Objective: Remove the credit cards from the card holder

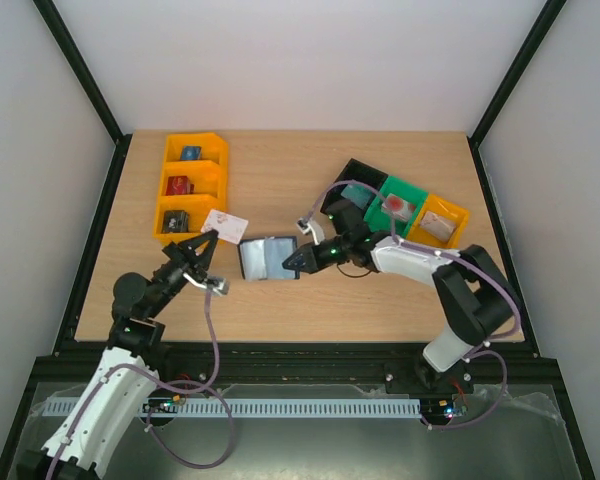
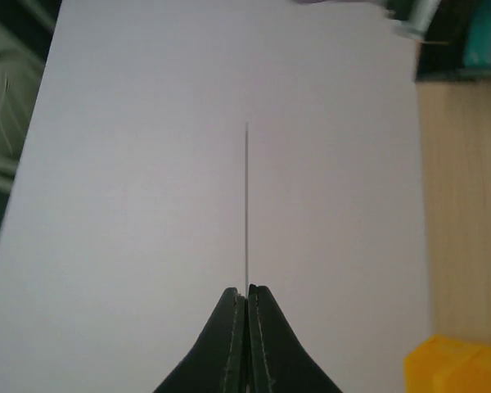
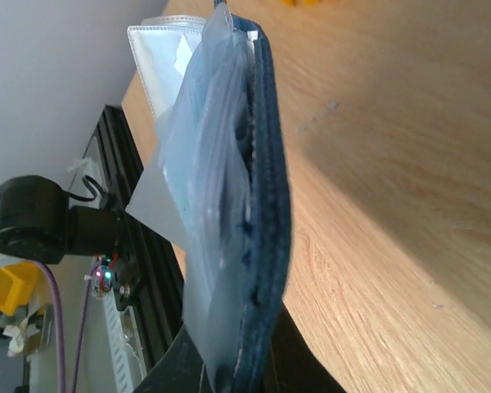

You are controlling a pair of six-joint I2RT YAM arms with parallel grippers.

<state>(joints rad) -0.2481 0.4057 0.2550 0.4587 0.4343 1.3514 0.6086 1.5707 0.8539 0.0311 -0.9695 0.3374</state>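
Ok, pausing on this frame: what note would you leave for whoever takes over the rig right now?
Left gripper: shut on one credit card, held in the air by the orange bin, clear of the holder.
Right gripper: shut on the edge of the card holder, at mid-table, its clear sleeves fanned open.
Done: one card is out.
Left: put that card down, then check the sleeves. Whether more cards are inside cannot be told from here.
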